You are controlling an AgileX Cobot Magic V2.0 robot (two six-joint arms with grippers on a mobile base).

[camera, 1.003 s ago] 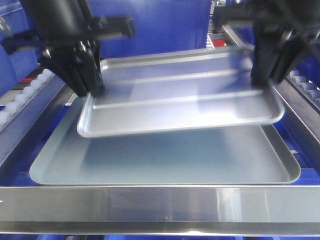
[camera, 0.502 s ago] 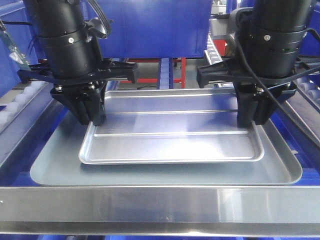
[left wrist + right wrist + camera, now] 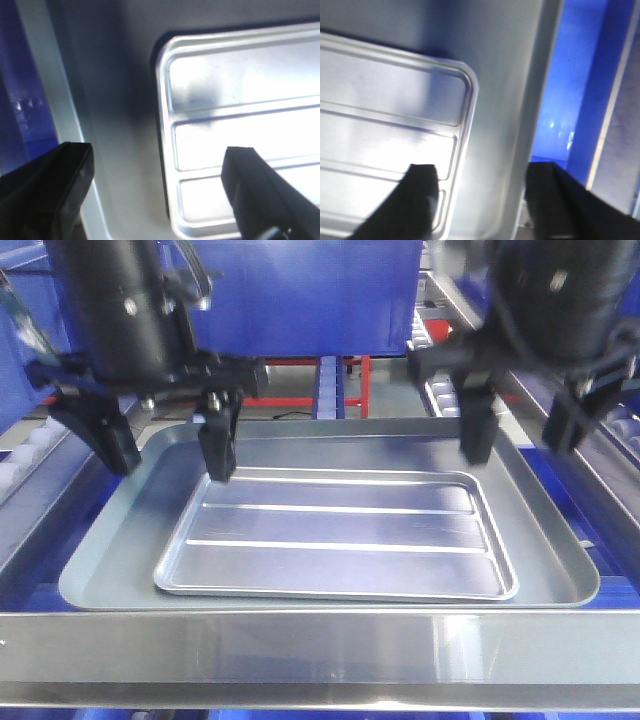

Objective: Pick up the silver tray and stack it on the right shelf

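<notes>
Both grippers, left [image 3: 165, 445] and right [image 3: 520, 435], hang spread and empty above the silver tray [image 3: 335, 540], which lies nested in the larger grey tray [image 3: 110, 570] on the middle shelf [image 3: 320, 650]; stacking looks done.

There are two trays: one shiny silver tray [image 3: 335, 535] with two raised ribs across its base, and one larger dull grey tray [image 3: 110, 540] under it. Two black grippers [image 3: 165, 445] [image 3: 520, 435] hang above them, each with two fingers spread apart. One broad steel front bar [image 3: 320, 650] crosses the near edge of the shelf.
</notes>
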